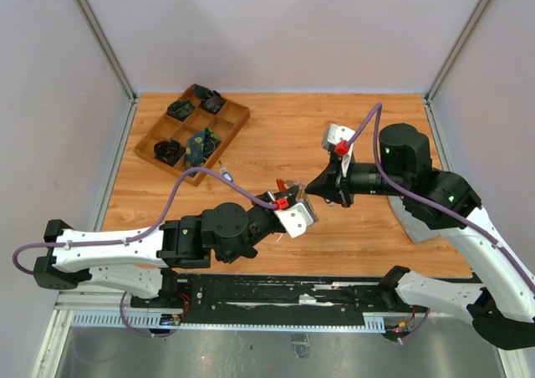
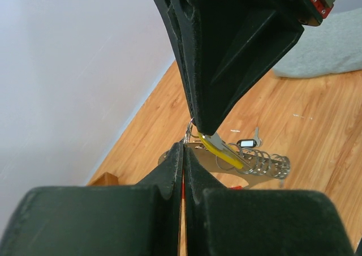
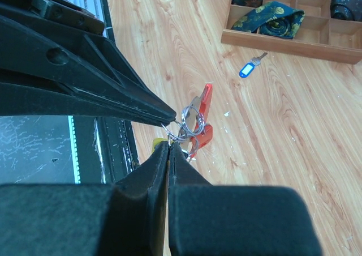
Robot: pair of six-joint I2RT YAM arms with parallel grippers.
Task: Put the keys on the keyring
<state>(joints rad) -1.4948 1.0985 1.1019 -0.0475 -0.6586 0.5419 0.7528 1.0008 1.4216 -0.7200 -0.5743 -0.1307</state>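
- Both sets of jaws are pressed fully together: the left gripper and right gripper are pictured tip to tip above the table. Each appears clamped on the keyring, though the exact hold cannot be told.
- A yellow key and a red piece are seen dangling there; the bundle could be dropped if either pinch slips.
- The thin wire could be bent if the arms are pulled apart.
- A blue-tagged key, left unthreaded beside the wooden tray, might be overlooked.

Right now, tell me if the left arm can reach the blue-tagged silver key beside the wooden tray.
Probably not yet: the blue-tagged key lies uncovered in the open, but the left tool is shut on the silvery keyring.
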